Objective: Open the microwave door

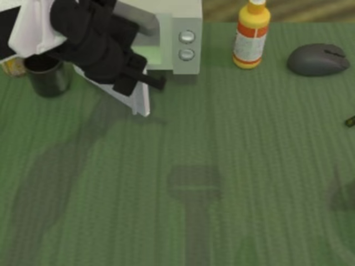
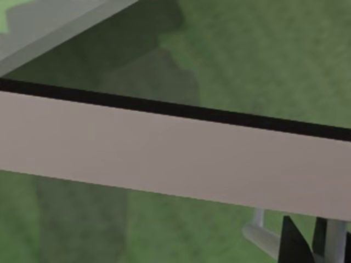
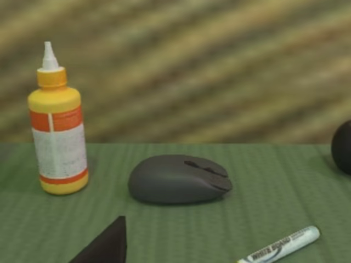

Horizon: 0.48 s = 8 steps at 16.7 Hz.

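Left gripper (image 1: 158, 83) at the swung-out door (image 1: 136, 98); finger state cannot be told.

Its dark fingertips are lying at the door's free edge, possibly on the handle, though the arm is blocking the contact. The door is standing open, angled out from the microwave (image 1: 180, 33) at the table's (image 1: 222, 166) far left, exposing the pale green cavity. A dark cup (image 1: 49, 75) is sitting just left. A yellow bottle (image 1: 250, 36), grey mouse (image 1: 318, 59) and marker (image 3: 279, 245) are lying toward the right. The right gripper is showing only a dark tip.

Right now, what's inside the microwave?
Only a strip of pale green interior shows through the microwave behind the open door. The left gripper and arm cover the rest.
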{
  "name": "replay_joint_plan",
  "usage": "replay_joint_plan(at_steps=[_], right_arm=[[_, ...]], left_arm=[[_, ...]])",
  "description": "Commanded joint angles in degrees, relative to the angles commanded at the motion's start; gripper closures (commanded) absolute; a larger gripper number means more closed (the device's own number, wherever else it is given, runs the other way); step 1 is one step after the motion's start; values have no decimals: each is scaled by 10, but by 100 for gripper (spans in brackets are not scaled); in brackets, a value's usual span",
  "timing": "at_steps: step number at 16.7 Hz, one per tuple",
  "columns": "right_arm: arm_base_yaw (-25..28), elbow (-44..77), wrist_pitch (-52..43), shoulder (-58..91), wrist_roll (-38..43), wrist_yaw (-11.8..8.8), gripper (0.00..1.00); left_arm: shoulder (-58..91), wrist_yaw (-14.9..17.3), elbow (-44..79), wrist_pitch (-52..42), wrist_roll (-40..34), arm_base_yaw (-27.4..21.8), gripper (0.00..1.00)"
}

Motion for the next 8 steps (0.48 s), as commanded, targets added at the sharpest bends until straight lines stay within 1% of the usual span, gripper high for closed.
replay_joint_plan(at_steps=[5,8], right_arm=[[0,0,0,0,0,0,0],[0,0,0,0,0,0,0]], left_arm=[[-24,32,-29,-2,63,24,100],[-26,34,-30,-1,66,26,100]])
